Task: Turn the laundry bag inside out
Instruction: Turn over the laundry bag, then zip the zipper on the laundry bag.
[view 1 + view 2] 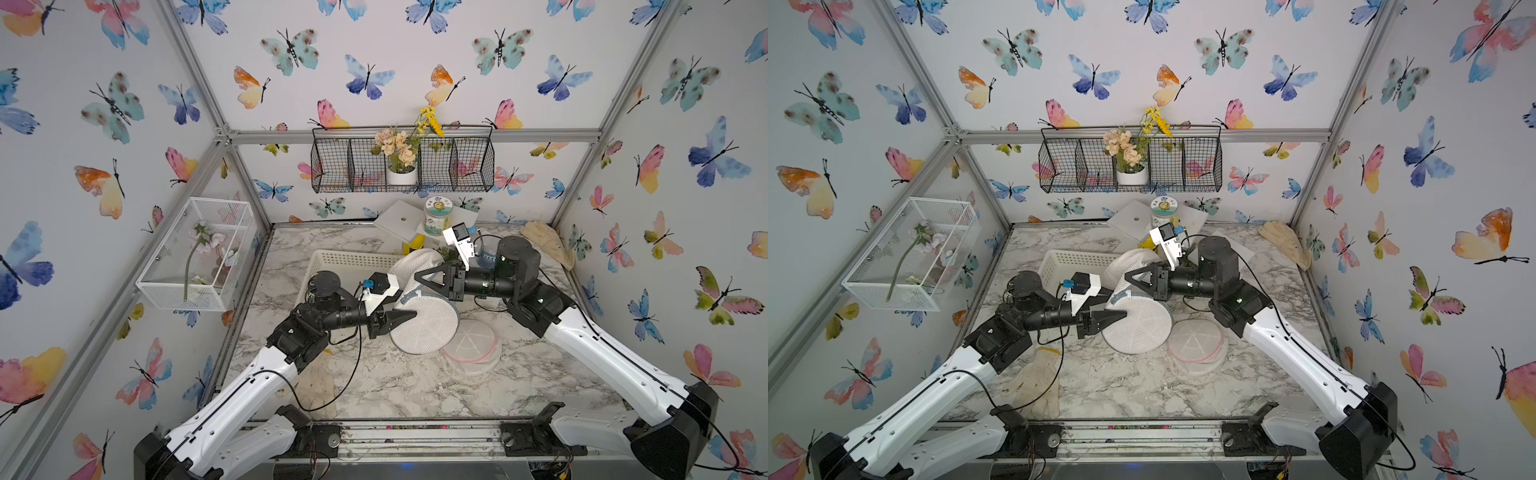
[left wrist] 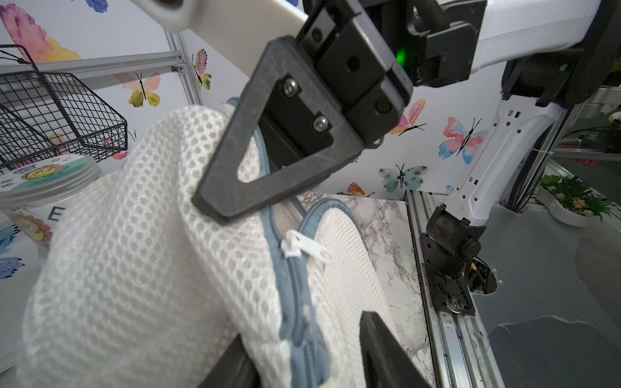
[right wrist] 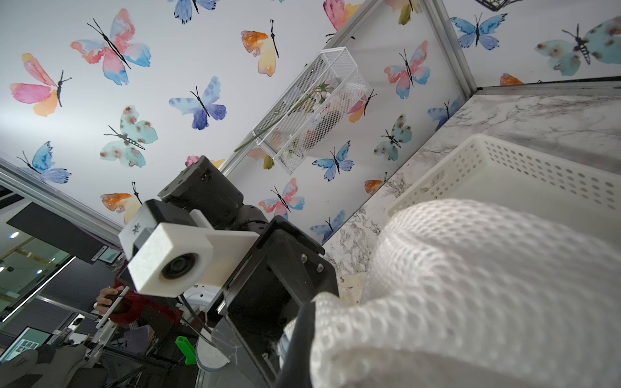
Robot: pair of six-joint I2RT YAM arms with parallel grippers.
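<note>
**Top views:** the laundry bag (image 1: 428, 328), white mesh with blue zip trim, is partly raised off the tabletop (image 1: 395, 386) between the two arms. The right gripper (image 1: 417, 277) has its jaws closed on the bag's upper fold. The left gripper (image 1: 409, 316) reaches in at the round lower panel

**Left wrist view:** the left jaws stand partly apart with the zip edge and mesh between them; whether they press the fabric cannot be told. The zip pull (image 2: 304, 247) lies just ahead of them, between them and the right jaws

**Right wrist view:** mesh bulges over the right jaws and hides their tips. A white basket (image 3: 504, 161) lies farther ahead

**Risks:** the mesh may slip from the right jaws if the left arm pulls hard. The left jaws may catch both layers, so the bag bunches instead of inverting. The pull may also snag
</note>
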